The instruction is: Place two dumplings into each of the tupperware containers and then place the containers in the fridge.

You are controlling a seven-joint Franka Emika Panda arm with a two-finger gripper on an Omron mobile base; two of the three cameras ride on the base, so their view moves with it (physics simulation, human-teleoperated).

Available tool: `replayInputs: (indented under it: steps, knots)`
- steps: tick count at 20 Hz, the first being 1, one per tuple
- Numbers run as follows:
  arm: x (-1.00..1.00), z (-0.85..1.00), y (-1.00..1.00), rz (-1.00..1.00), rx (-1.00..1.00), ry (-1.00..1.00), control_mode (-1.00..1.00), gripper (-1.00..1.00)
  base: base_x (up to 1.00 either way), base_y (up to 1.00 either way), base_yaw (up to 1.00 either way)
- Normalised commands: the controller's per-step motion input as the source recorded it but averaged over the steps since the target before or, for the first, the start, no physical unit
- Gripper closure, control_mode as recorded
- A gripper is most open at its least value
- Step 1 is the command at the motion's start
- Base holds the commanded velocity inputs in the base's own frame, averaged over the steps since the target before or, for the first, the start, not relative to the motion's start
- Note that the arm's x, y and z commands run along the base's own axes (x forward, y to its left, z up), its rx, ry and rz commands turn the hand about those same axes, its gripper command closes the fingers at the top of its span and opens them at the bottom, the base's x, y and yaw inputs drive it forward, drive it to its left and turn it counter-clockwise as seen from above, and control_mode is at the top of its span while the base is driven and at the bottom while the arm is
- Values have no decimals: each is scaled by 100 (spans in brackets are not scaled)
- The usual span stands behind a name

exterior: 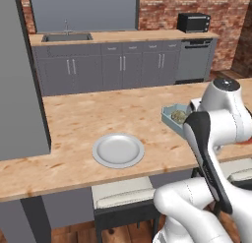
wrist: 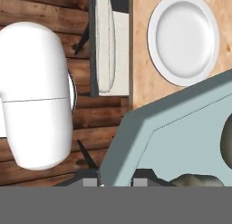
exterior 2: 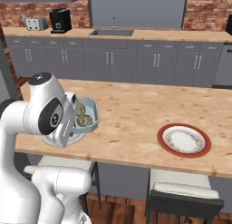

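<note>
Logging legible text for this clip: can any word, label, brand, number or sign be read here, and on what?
None: no readable text anywhere.
Microwave, coffee machine and toaster: no legible markings.
Light blue container, red-rimmed plate and grey plate: unmarked.

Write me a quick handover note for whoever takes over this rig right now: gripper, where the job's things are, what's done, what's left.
Gripper: shut on the light blue container, gripping its wall and holding it above the counter edge.
Dumplings: two lie inside that container.
Grey plate and red-rimmed plate: both bare on the counter.
Done: blue container filled and picked up.
Left: put it in the fridge. I can't see the second container or the other dumplings.
</note>
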Motion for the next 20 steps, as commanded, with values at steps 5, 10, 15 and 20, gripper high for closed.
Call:
replayInputs:
  steps: [5, 10, 15, 20]
  knots:
    - [-1, 9, 1, 0, -2, 0, -100, 100, 0, 0, 0]
    - [0, 18, -10, 0, 0, 0, -100, 100, 0, 0, 0]
    - [0, 4, -2, 0, 0, 0, -100, 100, 0, 0, 0]
    - [0, 0, 0, 0, 0, 0, 100, 100, -92, 20, 11]
